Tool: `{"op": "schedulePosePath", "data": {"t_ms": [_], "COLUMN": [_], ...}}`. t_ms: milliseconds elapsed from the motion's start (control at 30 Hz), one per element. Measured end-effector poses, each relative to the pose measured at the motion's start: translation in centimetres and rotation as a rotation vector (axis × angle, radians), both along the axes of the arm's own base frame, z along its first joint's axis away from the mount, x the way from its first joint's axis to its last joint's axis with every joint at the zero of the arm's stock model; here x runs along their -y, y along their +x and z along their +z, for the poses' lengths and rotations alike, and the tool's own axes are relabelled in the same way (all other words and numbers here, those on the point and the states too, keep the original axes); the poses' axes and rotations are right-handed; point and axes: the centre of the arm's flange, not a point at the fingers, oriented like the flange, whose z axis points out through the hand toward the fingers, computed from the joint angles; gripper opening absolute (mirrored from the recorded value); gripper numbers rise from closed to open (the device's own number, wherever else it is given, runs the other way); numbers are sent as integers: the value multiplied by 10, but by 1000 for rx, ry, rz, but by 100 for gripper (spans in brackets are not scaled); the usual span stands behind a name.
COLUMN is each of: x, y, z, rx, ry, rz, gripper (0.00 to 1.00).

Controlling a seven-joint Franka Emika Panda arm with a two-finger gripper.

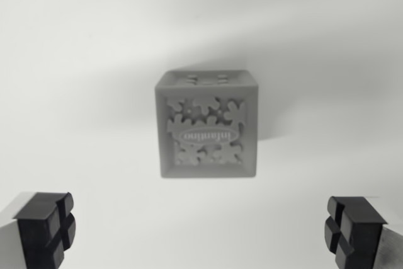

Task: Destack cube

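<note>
A grey cube (207,124) with a puzzle-piece relief and an upside-down oval logo on its near face stands on the pale surface in the middle of the wrist view. Only this one cube shows; whether another lies beneath it I cannot tell. My gripper (200,231) is open, nothing between its fingers. Its left fingertip (47,228) and right fingertip (352,231), both with black pads, frame the bottom corners, well nearer the camera than the cube and apart from it.
A plain white surface (94,61) surrounds the cube on all sides. A soft shadow falls behind and to the right of the cube.
</note>
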Motion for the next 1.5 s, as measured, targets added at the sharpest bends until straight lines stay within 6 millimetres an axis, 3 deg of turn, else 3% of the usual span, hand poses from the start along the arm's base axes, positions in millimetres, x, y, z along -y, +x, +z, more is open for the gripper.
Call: {"op": "schedulePosePath", "data": {"t_ms": [733,1500], "x": [0,-1], "y": [-1,-1], "z": [92,167], "rx": [2,0], "ry": [-3,-5], "rz": [2,3], "gripper": [100,100]}}
